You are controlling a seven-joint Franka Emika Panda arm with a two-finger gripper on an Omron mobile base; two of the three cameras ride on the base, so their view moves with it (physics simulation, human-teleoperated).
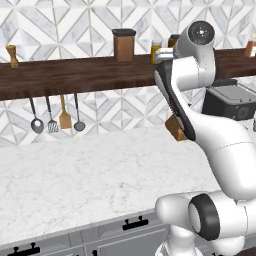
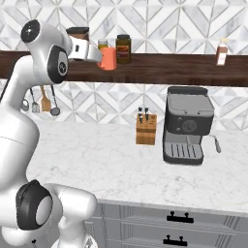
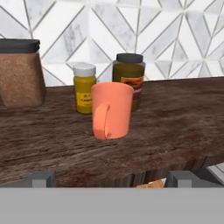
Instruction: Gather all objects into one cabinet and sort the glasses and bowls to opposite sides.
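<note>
Shelf (image 3: 175, 127): hand cam shows orange mug (image 3: 111, 110) handle; tool (image 3: 111, 178) fingers apart, empty.

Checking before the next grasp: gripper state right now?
Gripper: open, holding nothing; it faces the orange mug on the long wooden shelf, apart from it.

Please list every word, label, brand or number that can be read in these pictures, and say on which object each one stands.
No text can be read.
Yellow spice jar: a label with dark marks, too blurred to read.
Dark jar: an orange and white label, too blurred to read.
Coffee machine: a round dial, no legible marking.
Orange mug: plain, no label.
</note>
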